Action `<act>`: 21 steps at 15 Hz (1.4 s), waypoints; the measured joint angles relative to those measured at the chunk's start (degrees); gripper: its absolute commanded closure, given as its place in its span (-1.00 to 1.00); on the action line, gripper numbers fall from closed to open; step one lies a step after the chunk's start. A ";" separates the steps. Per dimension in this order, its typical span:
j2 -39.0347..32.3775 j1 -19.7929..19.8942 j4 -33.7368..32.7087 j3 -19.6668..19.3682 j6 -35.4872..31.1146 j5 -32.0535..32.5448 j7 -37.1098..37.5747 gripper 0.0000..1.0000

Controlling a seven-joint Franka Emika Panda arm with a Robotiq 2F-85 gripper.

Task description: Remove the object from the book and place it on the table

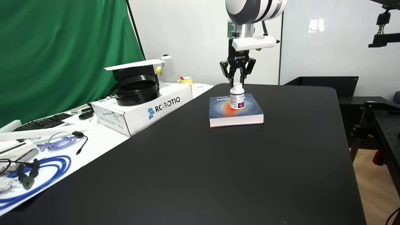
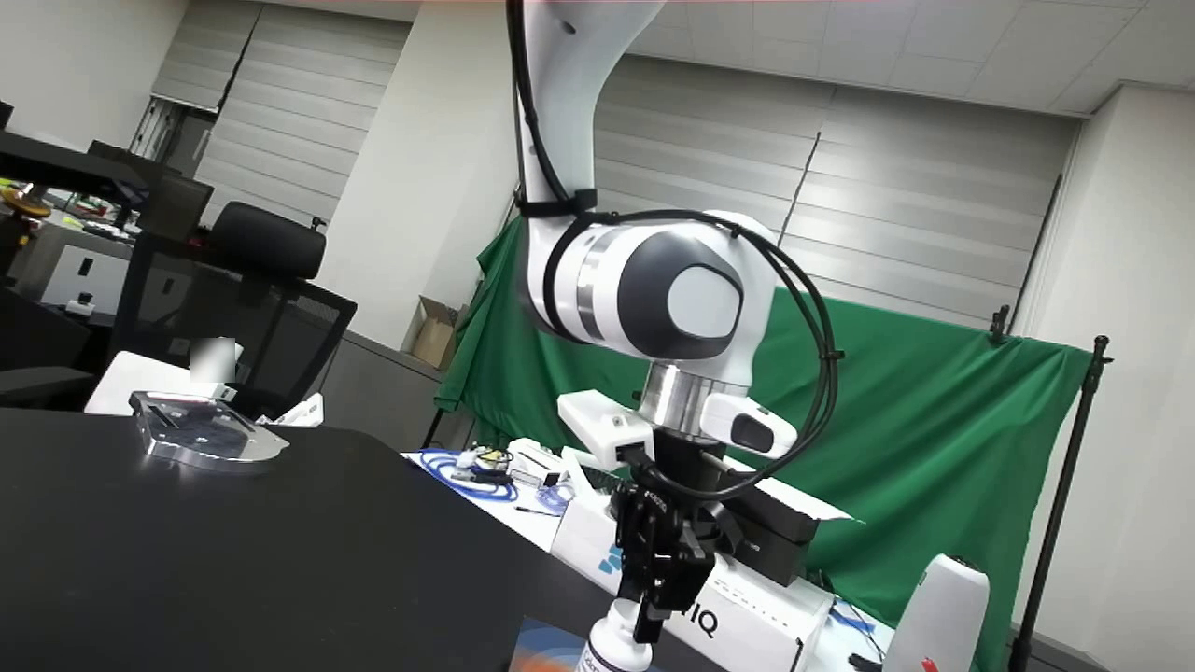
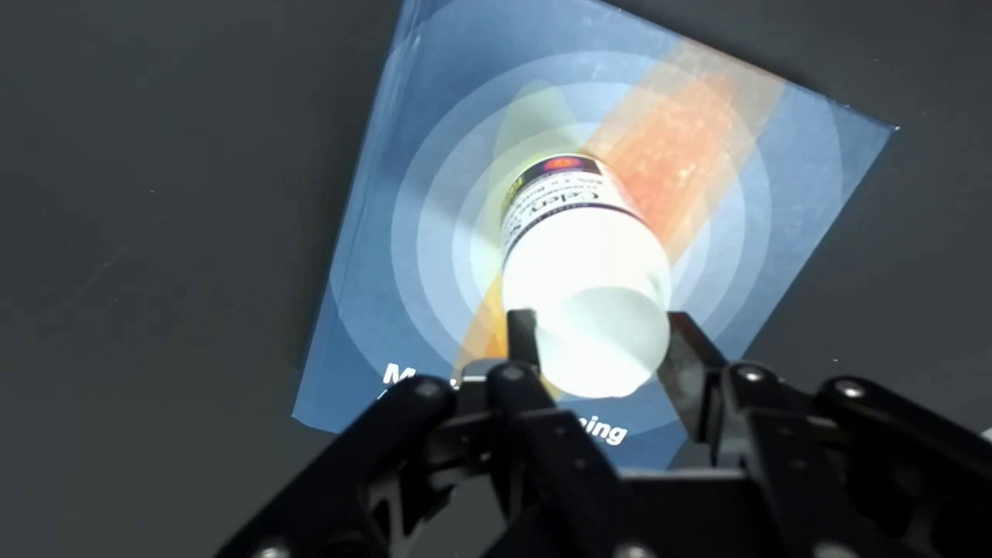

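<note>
Atop the book (image 1: 217,109), near the middle of its cover: small white pill bottle (image 1: 237,96), upright, base down, white cap uppermost; label with dark band, red mark and the word "Celery" legible in the wrist view. Directly above the book: black gripper (image 3: 603,335), pointing down, clamped on the cap of the pill bottle, with one finger at either edge. Higher above the book: white-and-grey robot arm (image 2: 644,280), black cables strapped along its outside. Book itself: closed, lying flat, blue cover upward with pale rings and orange-red streak; white page edges on show in an exterior view; title partly hidden behind the gripper in the wrist view. Beneath the book and extending past it on all sides: table (image 1: 234,168), matte black top. Left of the book in an exterior view, well apart: white-topped side surface (image 1: 106,137), bearing white cardboard box (image 1: 162,109) with ROBOTIQ lettering, and on that a round black item (image 1: 137,92). Farther left of the book: black keyboard (image 1: 43,121). Left of the book and beyond: yellow mug (image 1: 186,82). Farthest left of the book: green curtain (image 1: 56,53), hung in folds. Well apart from the book, on the table in an exterior view: clear plastic piece (image 2: 210,443), flat, near the table's edge. Farther still from the book: black office chair (image 2: 233,299).
</note>
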State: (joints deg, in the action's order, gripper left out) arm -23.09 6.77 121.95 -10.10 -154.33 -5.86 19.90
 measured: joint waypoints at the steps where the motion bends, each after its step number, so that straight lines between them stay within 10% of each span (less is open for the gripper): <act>1: 0.00 0.00 0.01 -0.03 -0.01 -0.05 0.00 0.64; 21: 7.24 -7.66 -3.72 4.26 10.06 1.21 0.15 0.64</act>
State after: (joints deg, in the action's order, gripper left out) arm -15.85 -0.88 118.24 -5.84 -144.27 -4.66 20.05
